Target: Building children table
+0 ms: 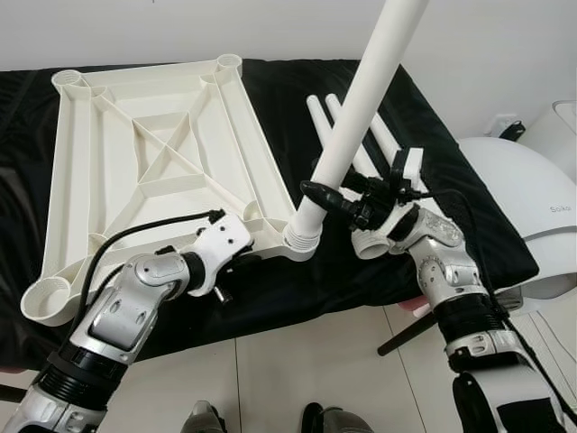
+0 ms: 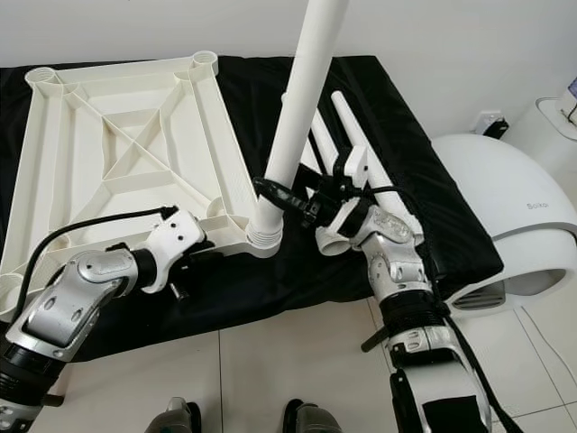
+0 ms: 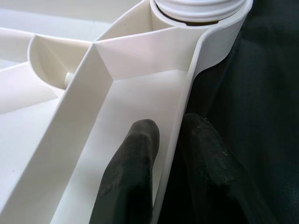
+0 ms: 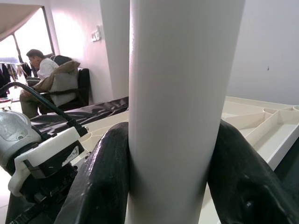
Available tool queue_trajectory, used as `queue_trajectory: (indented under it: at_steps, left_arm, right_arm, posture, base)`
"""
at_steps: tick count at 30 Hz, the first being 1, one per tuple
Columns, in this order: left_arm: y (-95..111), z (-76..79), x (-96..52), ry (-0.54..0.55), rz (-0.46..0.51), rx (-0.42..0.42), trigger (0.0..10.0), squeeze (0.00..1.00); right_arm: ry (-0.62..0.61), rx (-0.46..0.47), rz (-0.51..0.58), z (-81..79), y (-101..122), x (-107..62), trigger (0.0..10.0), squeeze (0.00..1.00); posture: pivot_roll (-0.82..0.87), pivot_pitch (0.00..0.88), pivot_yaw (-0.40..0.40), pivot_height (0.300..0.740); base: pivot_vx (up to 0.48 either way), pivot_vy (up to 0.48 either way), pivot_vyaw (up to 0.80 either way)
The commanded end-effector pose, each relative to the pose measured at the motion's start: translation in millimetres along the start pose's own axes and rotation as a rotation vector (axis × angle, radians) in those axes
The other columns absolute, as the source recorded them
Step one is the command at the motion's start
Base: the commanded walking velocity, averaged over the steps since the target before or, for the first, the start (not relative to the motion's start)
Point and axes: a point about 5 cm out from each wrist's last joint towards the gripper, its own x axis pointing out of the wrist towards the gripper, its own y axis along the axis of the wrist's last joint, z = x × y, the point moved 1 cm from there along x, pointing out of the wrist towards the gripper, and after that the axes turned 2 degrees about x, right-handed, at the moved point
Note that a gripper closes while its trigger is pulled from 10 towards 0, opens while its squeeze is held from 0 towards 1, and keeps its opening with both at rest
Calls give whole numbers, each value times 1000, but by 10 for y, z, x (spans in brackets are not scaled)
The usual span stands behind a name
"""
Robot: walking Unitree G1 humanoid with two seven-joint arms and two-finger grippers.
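While the left gripper [image 3: 161, 154] is pinching the tabletop [image 1: 144, 153] rim, the right gripper [image 1: 335, 200] is clamping the leg [image 1: 361, 108] low on its shaft.

The leg is standing nearly upright, leaning slightly, its threaded foot sitting in the near corner socket [image 1: 302, 240] just beside the right gripper. The tabletop is lying upside down on the black cloth [image 1: 297, 99], with spare legs [image 1: 379, 135] lying to its right. Turning the leg about its long axis looks like the next need.
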Motion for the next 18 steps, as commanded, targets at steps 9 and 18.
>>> queue_trajectory:
  at_steps: [9, 18]
  left_arm:
    - [53, 60, -16, -33, 16, 23, 10000, 0]
    - [52, 65, -25, -30, 16, 21, 10000, 0]
  right_arm:
    - [-104, 89, -307, -64, -610, -272, 10000, 0]
    - [-124, 77, -248, -101, -571, -215, 10000, 0]
  posture:
    - [75, 188, -49, 740]
    - [75, 189, -49, 740]
  base:
    - [0, 0, 0]
    - [0, 0, 0]
